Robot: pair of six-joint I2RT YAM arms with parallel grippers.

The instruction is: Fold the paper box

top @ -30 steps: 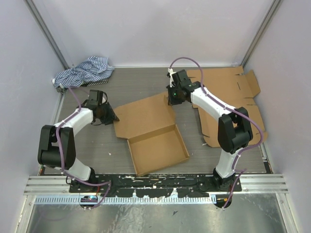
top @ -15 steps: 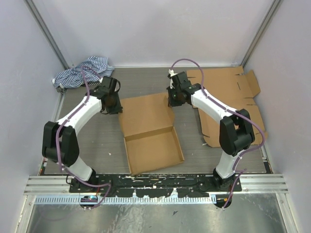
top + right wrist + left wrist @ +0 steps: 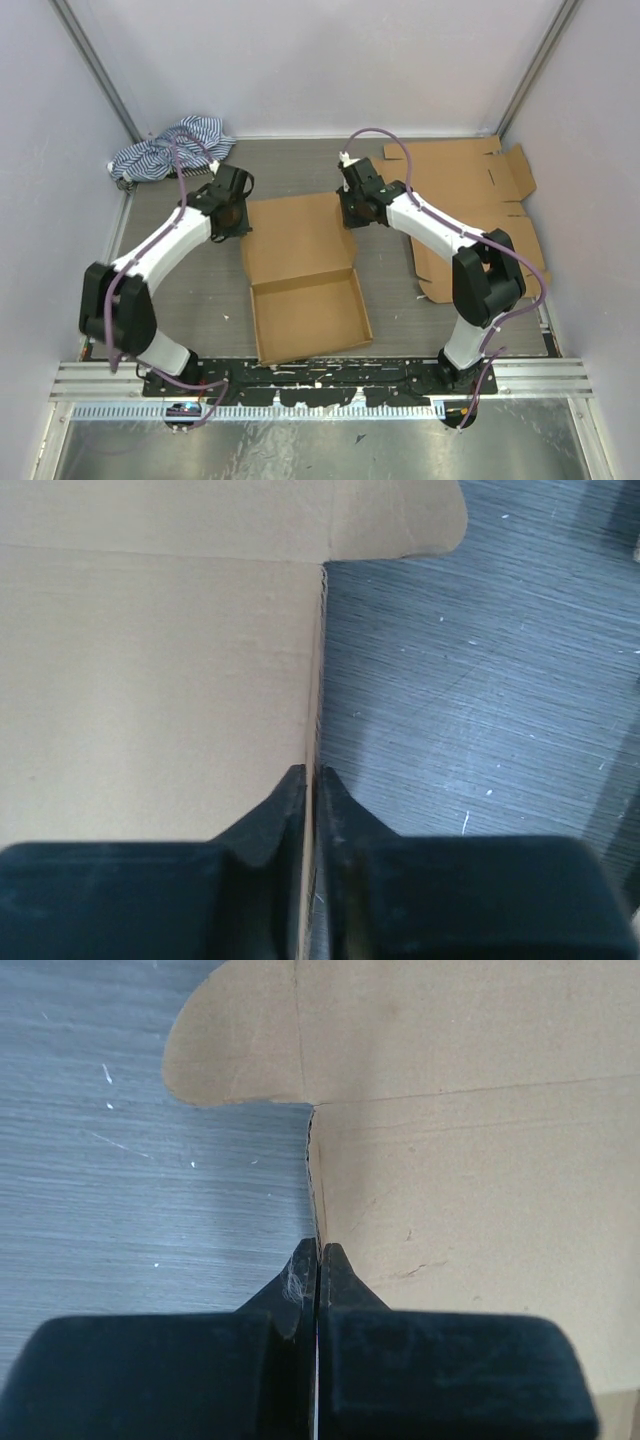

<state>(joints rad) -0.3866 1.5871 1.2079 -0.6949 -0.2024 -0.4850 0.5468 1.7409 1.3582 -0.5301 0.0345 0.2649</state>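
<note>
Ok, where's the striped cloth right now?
In the top view the striped cloth lies bunched in the far left corner of the table, just beyond the left gripper and to the far left of the box.

Pale lilac walls (image 3: 300, 60) — grey wood-grain tabletop (image 3: 200, 290) — metal rail (image 3: 560, 378) at near edge.

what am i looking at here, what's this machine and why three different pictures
Two robot arms are bolted to a table: the left arm and the right arm. The wide picture comes from a fixed camera above and behind them. The close-ups come from a camera on each wrist, looking past its black jaws. On the table lie a half-folded box, flat cardboard to the right and a striped cloth at the back left. The left jaws are shut on the left edge of the box's open lid; the right jaws appear to pinch its right edge.
</note>
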